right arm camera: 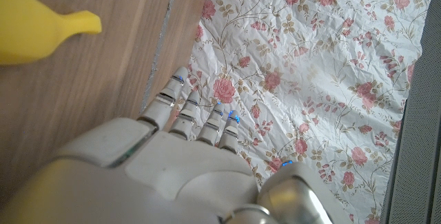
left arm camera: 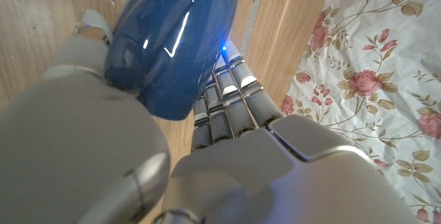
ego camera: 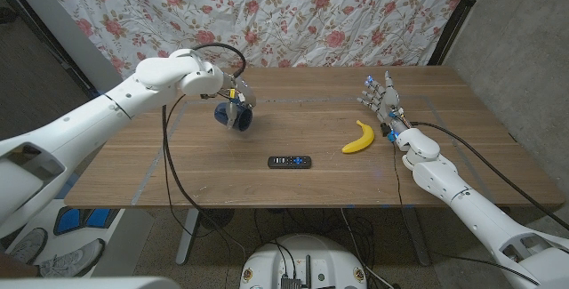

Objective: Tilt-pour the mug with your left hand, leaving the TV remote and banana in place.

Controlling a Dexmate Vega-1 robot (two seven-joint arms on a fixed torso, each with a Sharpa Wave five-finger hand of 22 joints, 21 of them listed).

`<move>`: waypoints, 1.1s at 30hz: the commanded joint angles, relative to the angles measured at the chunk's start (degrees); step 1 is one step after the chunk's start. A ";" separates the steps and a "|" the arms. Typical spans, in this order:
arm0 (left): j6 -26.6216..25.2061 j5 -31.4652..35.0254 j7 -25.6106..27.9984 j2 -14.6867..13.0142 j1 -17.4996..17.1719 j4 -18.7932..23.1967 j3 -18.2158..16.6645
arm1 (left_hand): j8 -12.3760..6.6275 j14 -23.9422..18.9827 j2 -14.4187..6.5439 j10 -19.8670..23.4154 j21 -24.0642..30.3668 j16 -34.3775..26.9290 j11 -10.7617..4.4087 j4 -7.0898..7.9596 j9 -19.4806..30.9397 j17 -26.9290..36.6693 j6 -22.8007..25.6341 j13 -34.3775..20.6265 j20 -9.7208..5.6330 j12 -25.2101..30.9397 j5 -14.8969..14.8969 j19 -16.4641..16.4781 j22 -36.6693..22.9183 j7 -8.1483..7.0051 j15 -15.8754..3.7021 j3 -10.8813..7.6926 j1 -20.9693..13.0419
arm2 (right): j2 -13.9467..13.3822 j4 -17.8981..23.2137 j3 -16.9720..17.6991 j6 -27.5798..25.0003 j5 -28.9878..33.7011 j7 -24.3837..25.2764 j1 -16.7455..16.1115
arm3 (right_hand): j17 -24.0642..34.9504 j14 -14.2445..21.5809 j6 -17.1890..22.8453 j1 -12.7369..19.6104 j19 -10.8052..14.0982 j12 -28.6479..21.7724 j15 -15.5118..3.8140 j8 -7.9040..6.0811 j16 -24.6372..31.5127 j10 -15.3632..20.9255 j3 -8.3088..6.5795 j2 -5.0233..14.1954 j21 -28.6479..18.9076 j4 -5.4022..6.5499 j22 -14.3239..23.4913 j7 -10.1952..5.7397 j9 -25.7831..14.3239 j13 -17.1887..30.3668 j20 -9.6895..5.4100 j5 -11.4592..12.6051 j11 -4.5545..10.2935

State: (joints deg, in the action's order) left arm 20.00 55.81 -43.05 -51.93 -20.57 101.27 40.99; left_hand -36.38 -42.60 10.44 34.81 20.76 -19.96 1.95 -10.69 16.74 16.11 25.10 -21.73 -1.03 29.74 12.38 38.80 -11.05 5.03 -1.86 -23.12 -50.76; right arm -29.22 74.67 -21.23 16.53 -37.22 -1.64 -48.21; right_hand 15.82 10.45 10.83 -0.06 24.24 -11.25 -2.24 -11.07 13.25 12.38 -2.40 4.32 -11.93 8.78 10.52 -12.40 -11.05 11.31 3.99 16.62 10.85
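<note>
My left hand [ego camera: 233,93] grips a dark blue mug [ego camera: 235,116] and holds it tilted above the table's left half. In the left wrist view the mug [left arm camera: 172,41] hangs close against my fingers [left arm camera: 227,103], its glossy side toward the camera. A black TV remote [ego camera: 290,161] lies near the table's middle. To its right lies a yellow banana [ego camera: 358,138], and its end [right arm camera: 41,27] shows in the right wrist view. My right hand [ego camera: 384,100] stands open beside the banana, fingers spread and holding nothing; it appears as pale fingers [right arm camera: 186,110] in its own wrist view.
The wooden table [ego camera: 178,169] ends at a flowered curtain [ego camera: 293,13] along its far side. A black cable [ego camera: 169,160] hangs from my left arm across the table's left part. Blue tape lines mark the tabletop.
</note>
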 commanded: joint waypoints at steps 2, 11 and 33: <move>-4.60 -4.92 3.42 -0.94 -2.73 -0.34 -2.49 | -15.88 -2.84 -17.88 9.58 0.37 0.28 -9.41 0.92 -0.01 5.69 4.02 -14.16 -0.28 1.36 0.14 -0.15 -0.18 -3.21 -9.84 -1.23 -6.35 | -0.01 -0.01 0.01 0.04 0.00 0.02 -0.01 | 0.14 0.35 0.10 -0.06 0.23 -0.29 -2.93 -0.21 0.30 0.29 -0.04 0.52 -0.36 0.22 0.31 -0.37 -0.14 0.23 0.07 0.27 0.18; -8.26 -9.41 7.03 -2.41 -5.75 0.44 -4.85 | -15.99 -3.29 -17.72 10.16 0.56 0.54 -9.32 0.97 -0.25 5.45 4.48 -13.64 -0.31 1.16 0.10 0.14 -0.17 -3.22 -9.80 -1.31 -5.95 | -0.02 0.00 0.02 0.03 -0.01 0.02 -0.01 | 0.14 0.34 0.08 -0.06 0.26 -0.27 -2.92 -0.21 0.30 0.24 -0.04 0.53 -0.37 0.22 0.31 -0.37 -0.14 0.23 0.04 0.27 0.15; -14.53 -22.75 17.36 -5.41 -13.62 2.03 -10.46 | -15.91 -3.64 -17.62 10.44 0.77 1.13 -9.12 0.95 -0.91 5.21 4.88 -13.05 -0.20 0.53 0.01 0.33 -0.10 -3.03 -9.61 -1.53 -5.25 | 0.00 -0.07 0.01 0.07 -0.01 -0.02 0.01 | 0.14 0.39 0.10 -0.05 0.22 -0.26 -2.84 -0.21 0.32 0.21 -0.05 0.54 -0.36 0.22 0.31 -0.37 -0.14 0.23 0.08 0.27 0.20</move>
State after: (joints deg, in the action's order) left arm 8.71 39.23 -31.09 -55.77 -30.05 102.24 33.31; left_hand -36.38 -43.01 10.44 35.11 21.20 -18.63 2.25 -10.67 15.71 19.43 25.52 -21.73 -1.03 29.74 12.34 38.81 -11.05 5.45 -1.84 -23.11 -50.76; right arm -29.22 74.62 -21.21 16.56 -37.22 -1.64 -48.20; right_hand 15.82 10.45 10.83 -0.06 24.24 -11.25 -2.24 -11.07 13.25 12.38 -2.40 4.32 -11.93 8.78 10.52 -12.40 -11.05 11.31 3.99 16.62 10.85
